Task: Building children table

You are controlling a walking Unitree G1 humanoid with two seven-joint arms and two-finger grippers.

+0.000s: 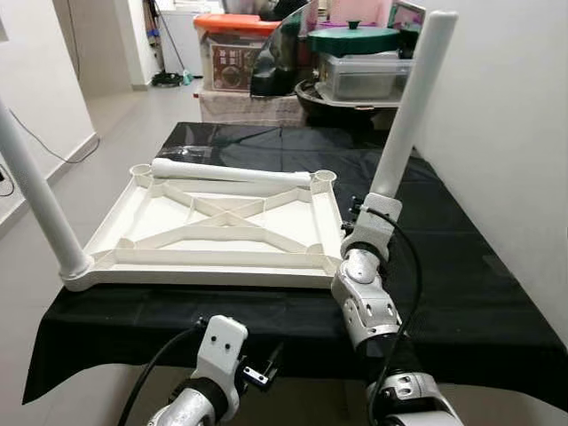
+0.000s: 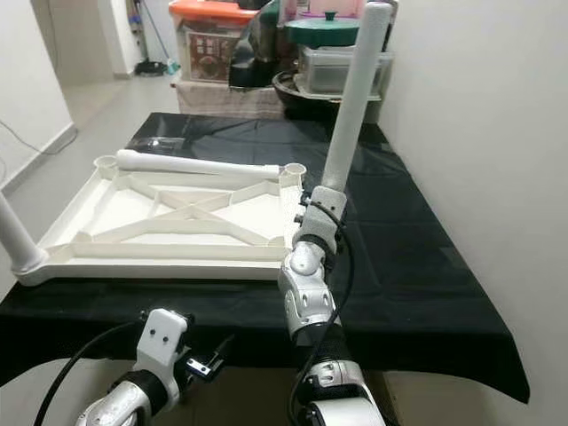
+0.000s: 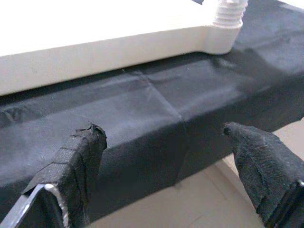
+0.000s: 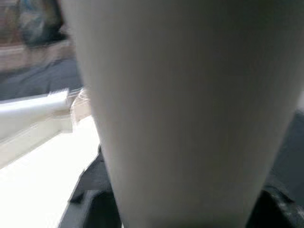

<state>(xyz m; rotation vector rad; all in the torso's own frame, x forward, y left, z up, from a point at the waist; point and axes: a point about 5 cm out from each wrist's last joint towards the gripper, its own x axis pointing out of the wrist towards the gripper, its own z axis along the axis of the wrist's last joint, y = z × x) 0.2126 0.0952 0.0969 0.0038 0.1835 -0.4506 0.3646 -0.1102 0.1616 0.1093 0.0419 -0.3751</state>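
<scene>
Right gripper (image 1: pixel 377 206) jaws clamp a white table leg (image 1: pixel 413 102), held upright above the near right corner of the inverted white tabletop (image 1: pixel 222 226). Left gripper (image 3: pixel 166 142) jaws are spread, hovering off the near edge of the black-draped table (image 1: pixel 461 266).

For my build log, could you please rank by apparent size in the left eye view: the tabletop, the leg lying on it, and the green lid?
1. Tabletop, clearly largest.
2. Lying leg.
3. Green lid, though it sits farther back, so its true size against the leg is unsure.
</scene>
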